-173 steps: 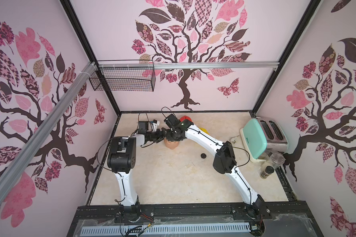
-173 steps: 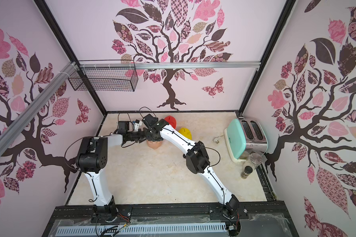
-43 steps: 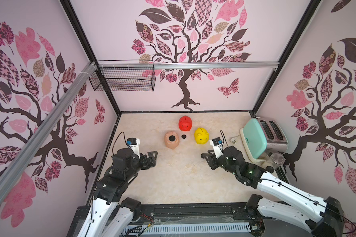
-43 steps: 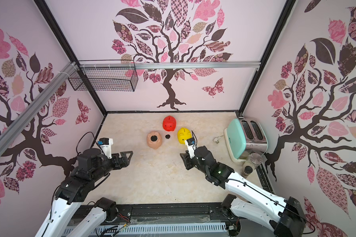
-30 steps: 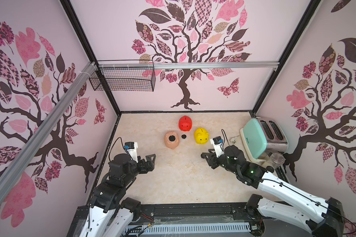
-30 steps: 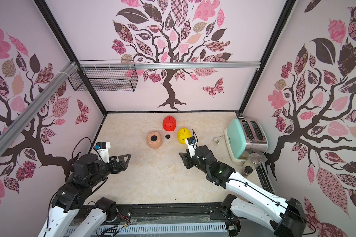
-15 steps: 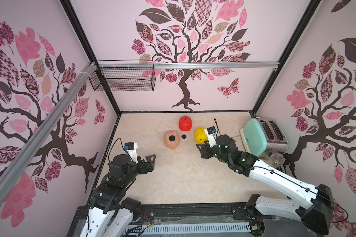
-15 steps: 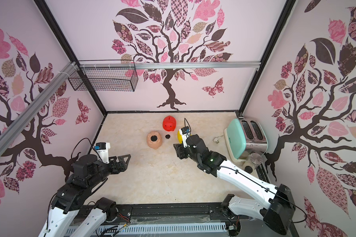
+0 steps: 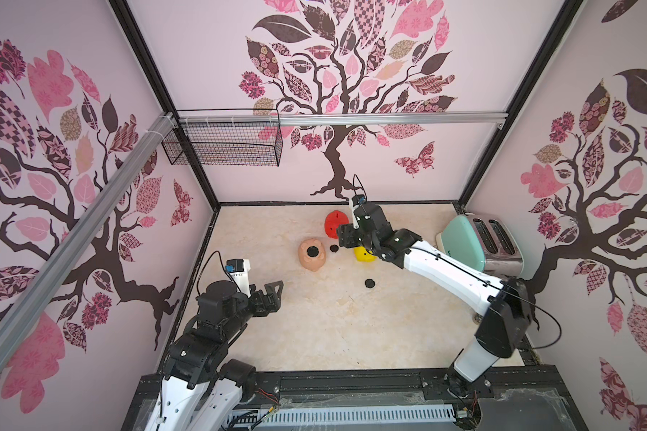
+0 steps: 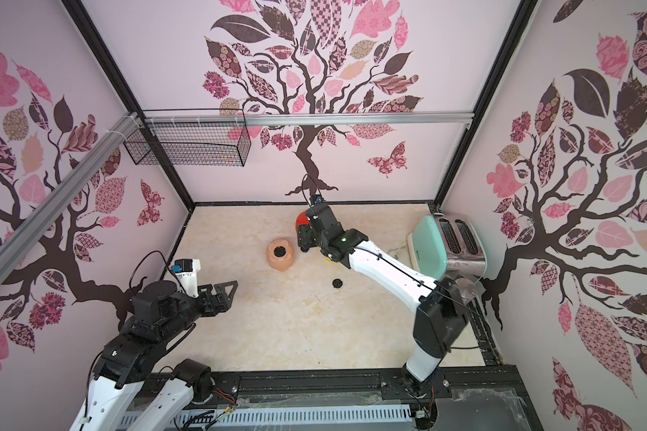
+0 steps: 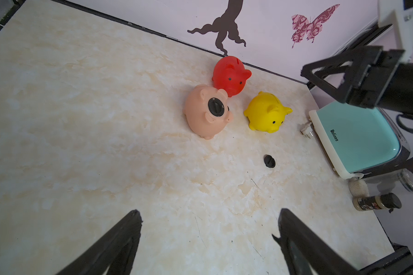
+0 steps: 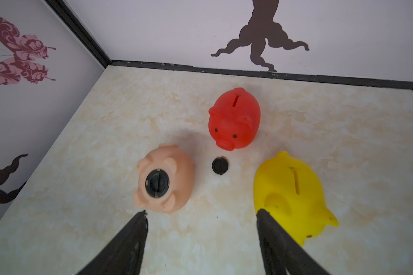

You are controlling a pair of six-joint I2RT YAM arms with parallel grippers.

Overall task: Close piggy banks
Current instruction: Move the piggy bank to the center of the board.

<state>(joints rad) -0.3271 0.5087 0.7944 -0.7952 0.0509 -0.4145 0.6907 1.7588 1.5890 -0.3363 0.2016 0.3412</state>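
While the left hand (image 11: 209, 212) hangs spread, the spread right hand (image 12: 200, 212) hovers above peach pig (image 12: 179, 166), red pig (image 12: 236, 119) and yellow pig (image 12: 284, 188)

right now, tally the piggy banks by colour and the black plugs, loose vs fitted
peach-pink piggy bank: 1
red piggy bank: 1
yellow piggy bank: 1
loose black plugs: 2, one among the pigs, one nearer the robot
fitted black plug: 1, in the peach-pink pig's belly
total: 6
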